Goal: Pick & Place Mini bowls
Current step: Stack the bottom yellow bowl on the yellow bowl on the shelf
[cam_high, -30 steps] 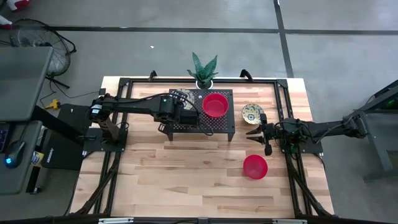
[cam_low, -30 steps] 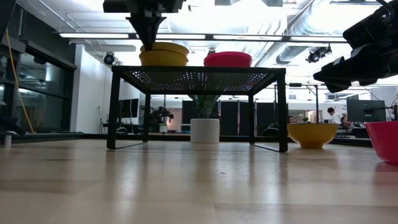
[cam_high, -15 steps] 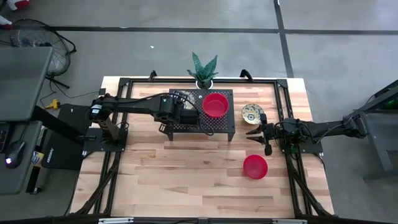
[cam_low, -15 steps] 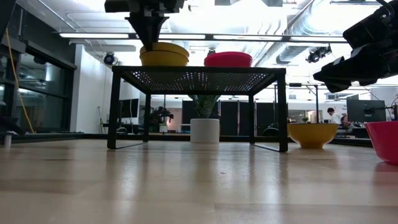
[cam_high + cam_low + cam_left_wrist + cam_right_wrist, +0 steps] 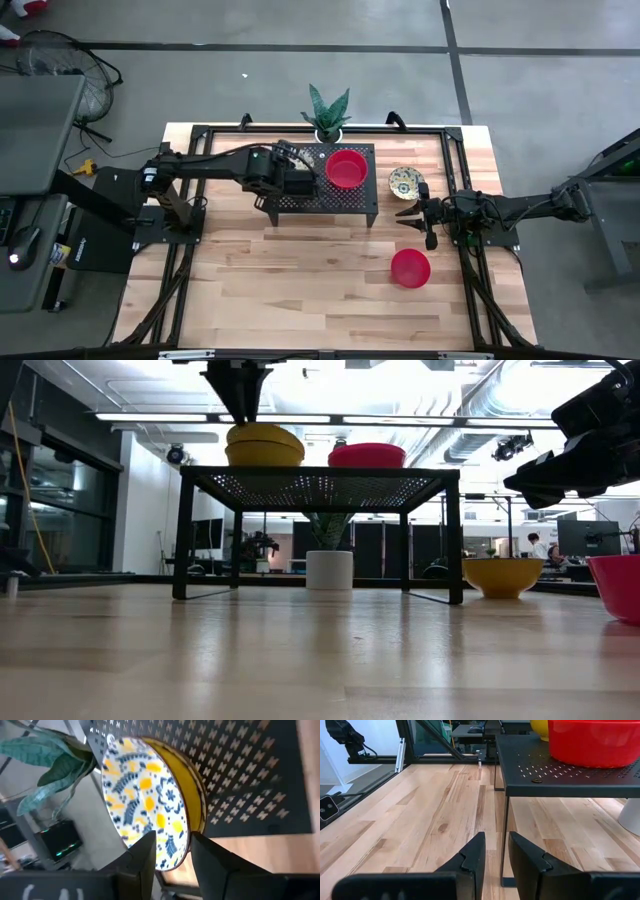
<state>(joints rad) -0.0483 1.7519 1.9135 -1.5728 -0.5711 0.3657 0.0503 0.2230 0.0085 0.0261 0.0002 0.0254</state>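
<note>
On the black perforated stand (image 5: 330, 197) sit two nested cream-yellow patterned mini bowls (image 5: 145, 800) at its left end, the upper one tilted inside the lower, and a red mini bowl (image 5: 346, 168) at its right end. My left gripper (image 5: 243, 410) hangs open just above the patterned bowls, pointing down. In the left wrist view its fingers (image 5: 145, 857) stand on either side of the upper bowl's rim, apart from it. A third patterned bowl (image 5: 406, 182) and a second red bowl (image 5: 410, 268) rest on the table to the right. My right gripper (image 5: 408, 218) hovers open between those two.
A white plant pot (image 5: 329, 570) with a green plant (image 5: 327, 105) stands behind the stand at the table's far edge. Black frame rails run along the table's left and right sides. Bare wood lies in front of the stand.
My left gripper has opened, let go of the upper patterned bowl and risen a little straight up. The bowl stays on the stand's left end.
</note>
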